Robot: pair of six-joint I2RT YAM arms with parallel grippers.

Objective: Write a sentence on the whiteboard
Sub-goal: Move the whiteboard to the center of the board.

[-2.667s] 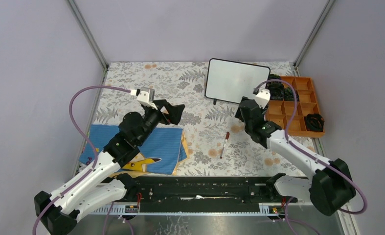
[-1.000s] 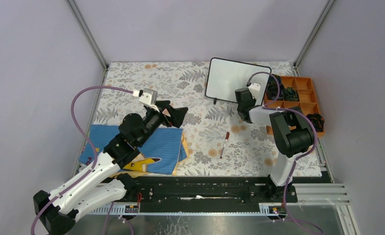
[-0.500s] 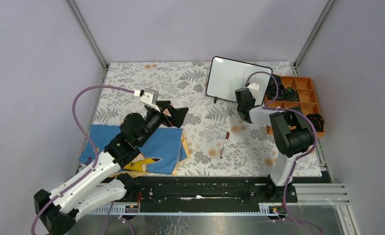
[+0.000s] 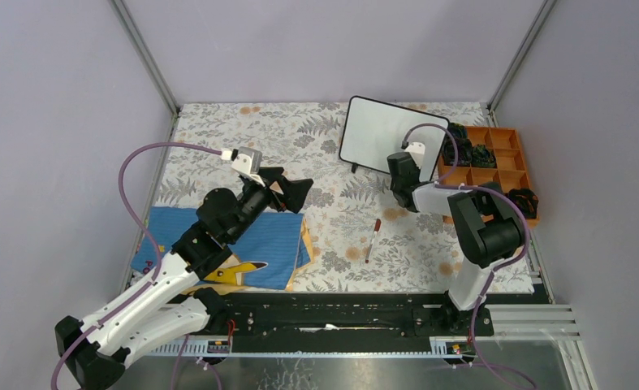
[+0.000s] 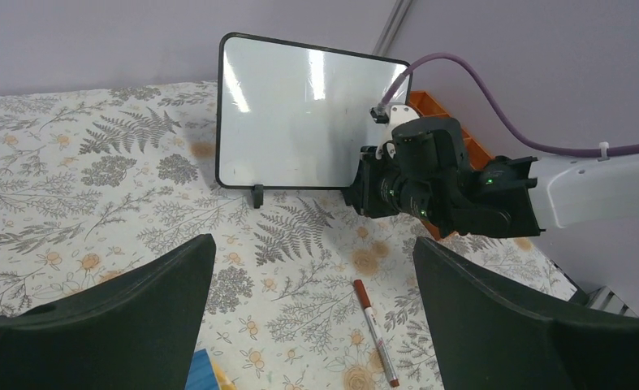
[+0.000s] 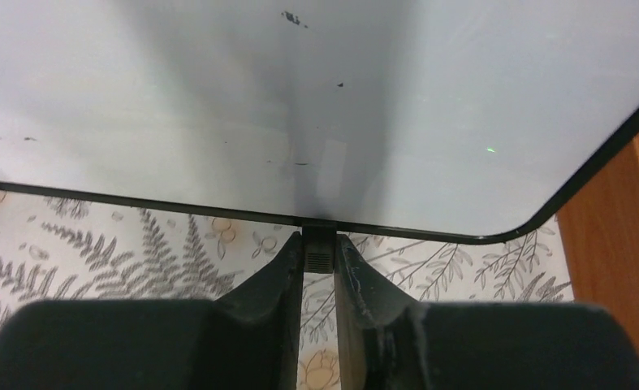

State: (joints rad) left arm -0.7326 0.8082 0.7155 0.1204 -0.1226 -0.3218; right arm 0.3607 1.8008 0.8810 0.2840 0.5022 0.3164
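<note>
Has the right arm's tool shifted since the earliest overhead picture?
Yes. The right tool has moved down, still near the orange compartment tray, to the lower edge of the black-framed white whiteboard.

We are looking down into a booth whose plain pale lilac-grey walls (image 4: 316,41) are filling the top and both sides of the overhead frame. A slanted silver metal corner post (image 4: 145,57) is running down at upper left, and a second such post (image 4: 520,57) is mirroring it at upper right. A cream tablecloth printed with grey ferns and orange flowers (image 4: 218,138) is covering the tabletop across the middle. Along the bottom, a long black mounting rail (image 4: 332,313) is lying above a dull grey metal sheet (image 4: 340,375). Soft, even light is falling over everything.
</note>
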